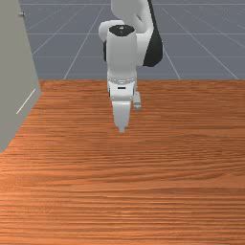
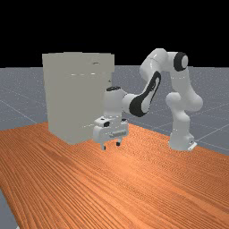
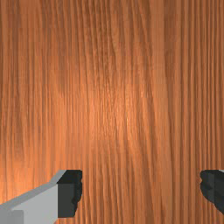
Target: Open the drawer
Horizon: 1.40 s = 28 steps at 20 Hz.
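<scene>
The gripper [image 2: 111,146] is positioned near the middle of the far view, slightly below center, with its two fingers [image 3: 69,192] directed downward. The fingers are spread wide apart, with nothing between them. In the wrist view, the gripper [image 3: 141,192] is above bare wood, one finger on each side of the gap. In the front view it is seen edge-on, near the center of the frame, tip down.

The arm [image 2: 154,87] extends from its base [image 2: 181,142], at the right of the far view, to the hand. In the front view the arm enters at the top center of the frame.

The cabinet [image 2: 67,98], a tall, pale grey-beige unit, stands on the table [image 2: 156,192]. It occupies the left and left-center of the far view, behind the gripper, and the upper left of the front view. The gripper is apart from it. An upper block [image 2: 105,62] projects beyond the section below it, toward the far view's right. A small handle [image 1: 21,14] protrudes from the cabinet near the top left corner of the front view. The drawer is to be located at the cabinet; which section forms it cannot be told. A grey floor [image 2: 212,118] with pale grid lines lies beyond the table.
</scene>
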Each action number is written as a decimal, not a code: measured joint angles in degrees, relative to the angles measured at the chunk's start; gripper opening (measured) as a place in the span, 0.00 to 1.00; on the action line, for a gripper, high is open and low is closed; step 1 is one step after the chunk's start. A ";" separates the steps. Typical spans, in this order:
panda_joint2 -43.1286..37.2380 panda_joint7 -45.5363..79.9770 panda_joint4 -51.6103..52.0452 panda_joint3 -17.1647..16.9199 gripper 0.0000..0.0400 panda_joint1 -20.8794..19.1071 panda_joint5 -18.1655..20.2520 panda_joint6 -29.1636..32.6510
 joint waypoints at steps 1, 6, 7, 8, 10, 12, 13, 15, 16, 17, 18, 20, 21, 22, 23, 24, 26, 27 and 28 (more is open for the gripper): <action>-0.25 1.49 -0.27 -0.75 1.00 0.35 -0.88 -1.13; -4.44 13.83 -0.51 -3.12 0.61 0.65 -3.01 -14.23; -10.88 23.97 2.06 -4.00 0.38 1.02 -3.25 -23.59; -16.30 34.44 4.68 -4.64 0.23 1.18 -3.46 -29.19; -22.15 56.78 6.04 -4.97 0.09 1.10 -4.43 -33.62; -23.34 76.47 6.54 -4.70 0.03 1.03 -5.31 -36.06; -23.29 81.42 6.72 -4.60 0.02 1.05 -5.48 -36.85; -23.20 86.23 7.13 -4.43 0.01 1.12 -5.55 -37.84; -23.17 87.33 7.51 -4.40 0.00 1.17 -5.56 -38.41; -23.24 88.01 8.39 -4.40 0.00 1.18 -5.68 -38.95; -23.65 88.46 9.73 -4.39 0.00 1.17 -5.85 -39.36; -24.89 88.91 13.85 -4.37 0.00 1.15 -6.30 -40.98; -25.17 88.96 16.41 -4.40 0.00 1.12 -6.78 -42.06; -25.03 88.92 19.56 -4.52 0.00 1.04 -7.91 -43.52; -24.94 88.85 22.32 -4.73 0.00 0.83 -9.07 -44.74; -24.90 88.75 24.53 -5.15 0.39 0.51 -10.00 -45.75; -24.93 88.55 27.07 -6.80 0.78 -0.78 -11.02 -46.63; -24.89 88.45 27.65 -7.91 0.86 -1.80 -11.29 -46.61; -24.81 88.31 28.00 -9.00 0.92 -2.90 -11.49 -46.44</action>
